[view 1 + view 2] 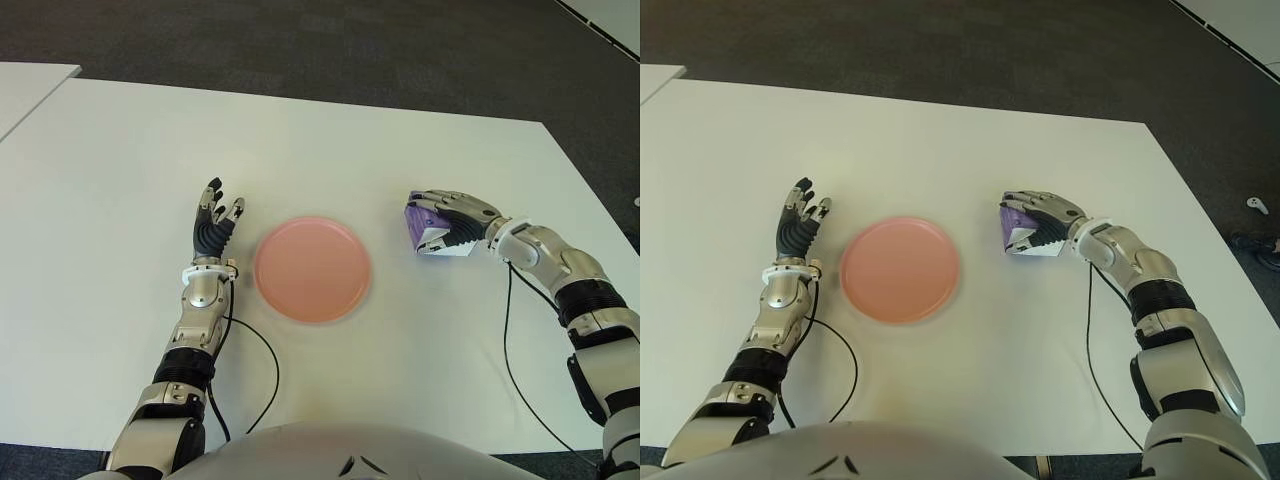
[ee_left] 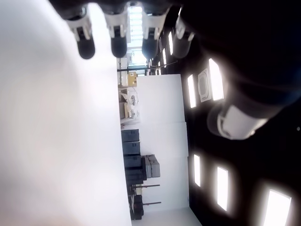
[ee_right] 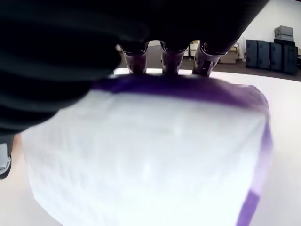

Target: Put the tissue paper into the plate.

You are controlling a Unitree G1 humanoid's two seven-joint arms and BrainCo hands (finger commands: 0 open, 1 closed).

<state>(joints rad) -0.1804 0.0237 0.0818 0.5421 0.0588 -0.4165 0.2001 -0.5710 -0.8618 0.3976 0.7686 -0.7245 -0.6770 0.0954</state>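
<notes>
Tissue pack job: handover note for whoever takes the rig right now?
Right hand: fingers closed over the tissue pack, white with purple trim, on the table right of the plate. Can't tell if it has left the surface.
Left hand: open, empty, fingers pointing up, just left of the plate.
Plate: pink, empty, between the hands.
Done: grasp on the pack.
Left: carry it left over the plate, set it in, release.

Setting is looking like an office or lab room. A large white table [image 1: 120, 170] is standing on dark grey carpet [image 1: 300, 40]. The left wrist view is showing rows of ceiling light panels [image 2: 215, 80], white walls and dark stacked cabinets [image 2: 134, 162].
</notes>
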